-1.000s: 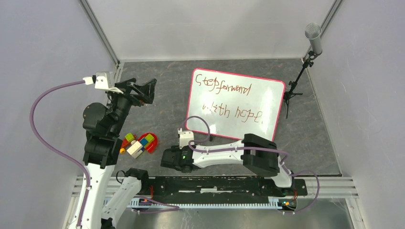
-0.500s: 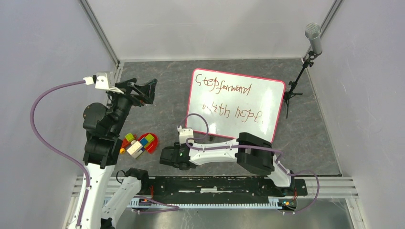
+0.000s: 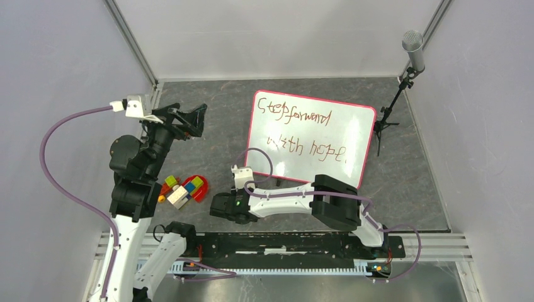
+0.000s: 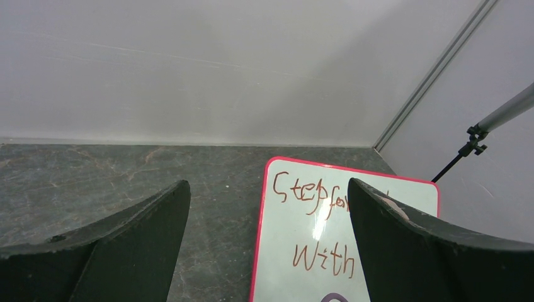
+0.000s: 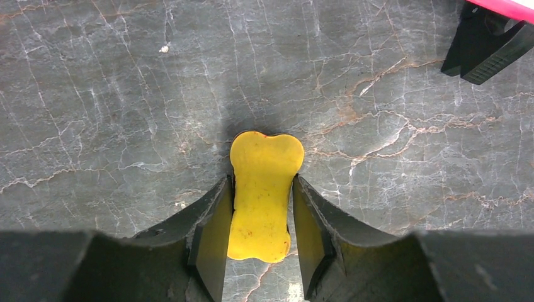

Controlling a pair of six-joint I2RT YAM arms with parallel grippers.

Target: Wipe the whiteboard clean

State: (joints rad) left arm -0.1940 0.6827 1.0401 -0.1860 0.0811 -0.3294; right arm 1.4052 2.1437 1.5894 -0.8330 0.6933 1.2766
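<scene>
The whiteboard (image 3: 313, 136) stands propped up at the middle back of the table, white with a red-pink frame and brown writing "Step forward with hope". A yellow bone-shaped eraser (image 5: 266, 165) lies on the dark stone table in the right wrist view. My right gripper (image 5: 262, 184) points down at a slant over it with both fingers pressed against its narrow waist. In the top view the right gripper (image 3: 221, 207) hides the eraser, just in front of the board's near-left corner. My left gripper (image 3: 194, 117) hangs open and empty left of the board. The left wrist view shows the whiteboard (image 4: 315, 251) between its wide-apart fingertips.
A pile of coloured toy blocks (image 3: 183, 189) lies near the left arm's base. A microphone on a tripod stand (image 3: 412, 49) stands at the back right corner, close to the board's right edge. One black foot (image 5: 486, 47) of the board shows in the right wrist view.
My right gripper's fingers have closed in on the yellow eraser, and its wrist has shifted slightly toward the board. The left arm and the whiteboard have not moved.
</scene>
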